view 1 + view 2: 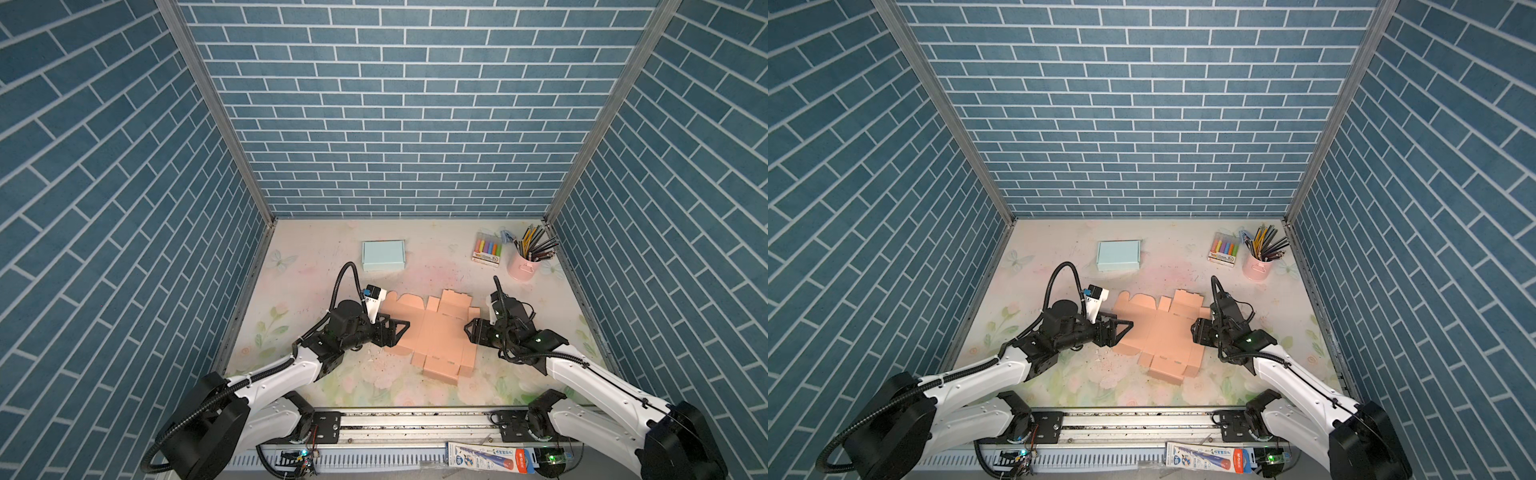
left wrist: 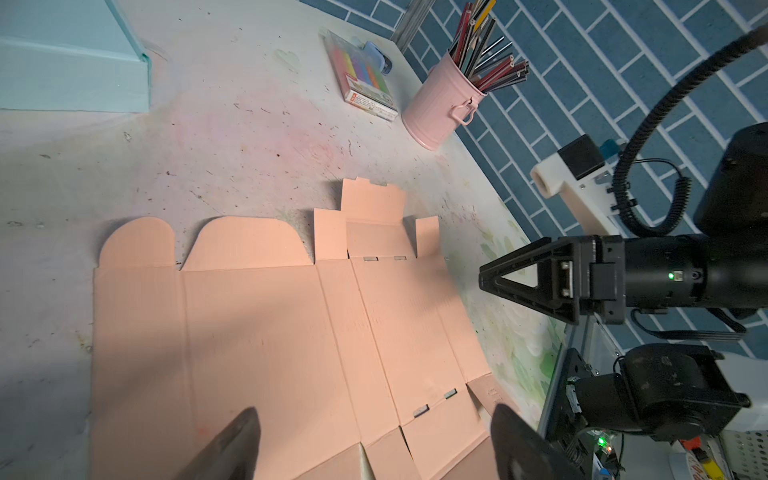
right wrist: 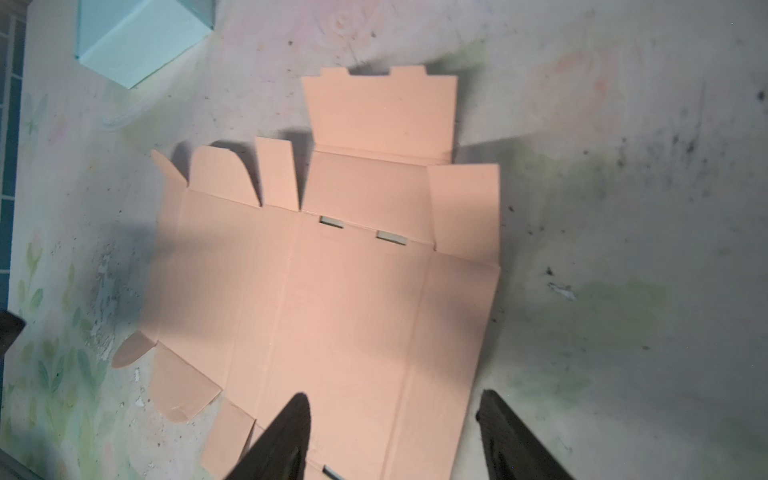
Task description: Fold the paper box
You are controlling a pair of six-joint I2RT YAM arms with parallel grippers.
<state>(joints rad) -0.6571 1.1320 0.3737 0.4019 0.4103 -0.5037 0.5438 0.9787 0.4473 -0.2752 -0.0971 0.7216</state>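
The paper box (image 1: 432,332) (image 1: 1163,332) is an unfolded peach cardboard blank lying almost flat in the middle of the table, with some edge flaps slightly raised. My left gripper (image 1: 401,333) (image 1: 1125,332) hovers over its left edge, open, and both fingers frame the cardboard (image 2: 270,332) in the left wrist view with nothing between them. My right gripper (image 1: 469,331) (image 1: 1194,330) sits at the blank's right edge, open. In the right wrist view one finger is above the cardboard (image 3: 332,291) and the other is above the bare table. Neither gripper holds anything.
A folded light blue box (image 1: 383,255) stands at the back left. A pack of coloured markers (image 1: 487,249) and a pink cup of pencils (image 1: 524,266) stand at the back right. Brick-patterned walls close three sides, and a metal rail (image 1: 415,419) runs along the front.
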